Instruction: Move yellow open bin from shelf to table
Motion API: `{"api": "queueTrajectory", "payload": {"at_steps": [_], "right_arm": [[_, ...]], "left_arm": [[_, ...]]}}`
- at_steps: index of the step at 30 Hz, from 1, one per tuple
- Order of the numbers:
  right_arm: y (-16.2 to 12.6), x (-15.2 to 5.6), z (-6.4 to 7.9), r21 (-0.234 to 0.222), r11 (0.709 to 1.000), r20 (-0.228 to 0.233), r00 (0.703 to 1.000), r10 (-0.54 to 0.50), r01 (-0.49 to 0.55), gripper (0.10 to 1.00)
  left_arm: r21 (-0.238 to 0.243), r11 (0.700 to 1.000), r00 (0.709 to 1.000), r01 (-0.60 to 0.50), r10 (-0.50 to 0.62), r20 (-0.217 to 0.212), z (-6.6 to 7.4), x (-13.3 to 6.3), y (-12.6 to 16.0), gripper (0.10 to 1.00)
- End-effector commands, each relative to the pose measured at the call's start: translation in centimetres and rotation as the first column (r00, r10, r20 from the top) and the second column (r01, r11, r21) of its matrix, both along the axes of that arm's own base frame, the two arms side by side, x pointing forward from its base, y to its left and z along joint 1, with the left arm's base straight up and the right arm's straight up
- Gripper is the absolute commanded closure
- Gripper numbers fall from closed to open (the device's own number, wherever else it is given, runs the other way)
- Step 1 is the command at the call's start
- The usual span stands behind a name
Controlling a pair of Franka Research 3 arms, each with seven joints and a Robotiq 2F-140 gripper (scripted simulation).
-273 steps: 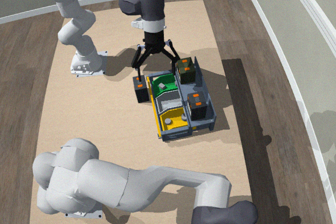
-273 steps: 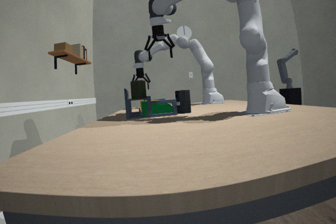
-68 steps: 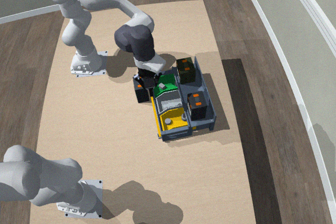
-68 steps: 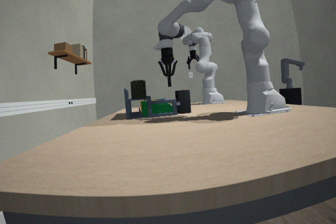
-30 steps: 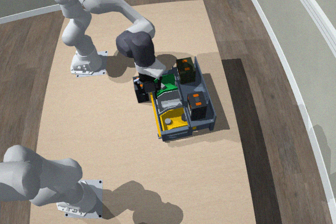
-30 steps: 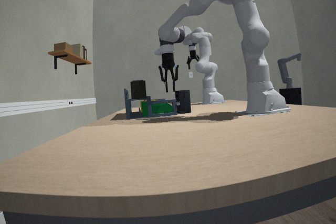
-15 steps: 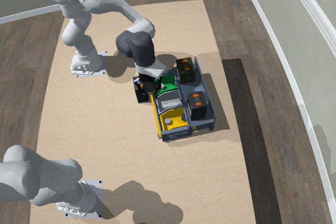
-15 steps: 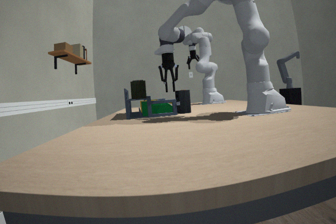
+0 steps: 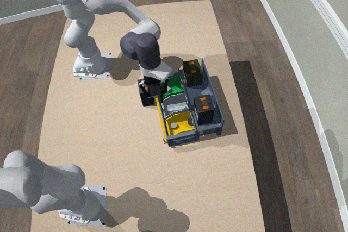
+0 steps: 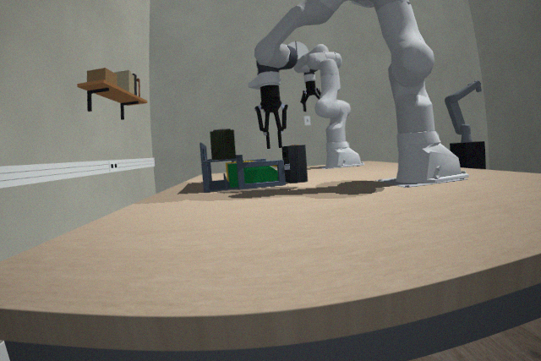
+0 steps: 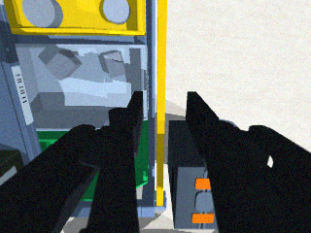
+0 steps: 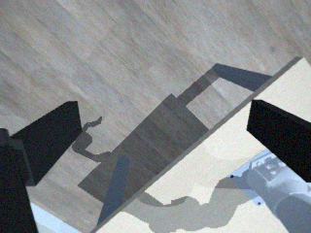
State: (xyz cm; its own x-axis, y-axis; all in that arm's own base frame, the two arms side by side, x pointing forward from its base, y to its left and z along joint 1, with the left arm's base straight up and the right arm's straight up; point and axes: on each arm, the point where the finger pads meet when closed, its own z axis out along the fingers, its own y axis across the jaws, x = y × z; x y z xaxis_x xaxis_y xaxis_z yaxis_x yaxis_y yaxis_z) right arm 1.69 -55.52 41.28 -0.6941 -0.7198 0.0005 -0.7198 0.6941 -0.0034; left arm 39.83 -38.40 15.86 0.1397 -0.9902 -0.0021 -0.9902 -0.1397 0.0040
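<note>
The yellow bin (image 9: 184,127) (image 11: 83,20) sits in the lower tier of the blue-grey shelf (image 9: 182,138) (image 10: 239,173), with two round grey parts inside. Beside it stand the grey bin (image 9: 176,106) (image 11: 97,87) with blocky parts and the green bin (image 9: 174,83) (image 10: 260,174) (image 11: 49,136). A yellow bar (image 9: 160,117) (image 11: 162,58) runs along the shelf front. My left gripper (image 10: 274,146) (image 11: 164,105) is partly open and empty, pointing down above the bar near the green bin's end. My right gripper (image 10: 312,104) (image 12: 164,116) is wide open and empty, away from the shelf.
A black box (image 9: 147,100) (image 10: 295,163) (image 11: 186,146) with orange marks stands on the table against or close to the shelf front, beneath my left gripper. A dark olive box (image 9: 192,75) (image 10: 222,144) and another black box (image 9: 204,111) stand on the shelf's upper tier.
</note>
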Motion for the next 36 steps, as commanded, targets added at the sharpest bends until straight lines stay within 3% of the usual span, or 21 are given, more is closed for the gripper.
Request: {"api": "queueTrajectory", "payload": {"at_steps": [1, 19, 36], "right_arm": [[0.0, 0.0, 0.0, 0.0, 1.0, 0.0, 1.0, 0.0, 0.0, 0.098], [0.0, 0.0, 0.0, 0.0, 1.0, 0.0, 1.0, 0.0, 0.0, 0.098], [0.0, 0.0, 0.0, 0.0, 1.0, 0.0, 1.0, 0.0, 0.0, 0.098]], "left_arm": [[-0.002, 1.0, 1.0, -0.002, 0.002, 0.004, 0.0, 0.1, -0.1, 0.759], [-0.002, 1.0, 1.0, -0.002, 0.002, 0.004, -1.3, 0.1, -0.1, 0.759], [-0.002, 1.0, 1.0, -0.002, 0.002, 0.004, -3.5, 0.1, -0.2, 0.759]]}}
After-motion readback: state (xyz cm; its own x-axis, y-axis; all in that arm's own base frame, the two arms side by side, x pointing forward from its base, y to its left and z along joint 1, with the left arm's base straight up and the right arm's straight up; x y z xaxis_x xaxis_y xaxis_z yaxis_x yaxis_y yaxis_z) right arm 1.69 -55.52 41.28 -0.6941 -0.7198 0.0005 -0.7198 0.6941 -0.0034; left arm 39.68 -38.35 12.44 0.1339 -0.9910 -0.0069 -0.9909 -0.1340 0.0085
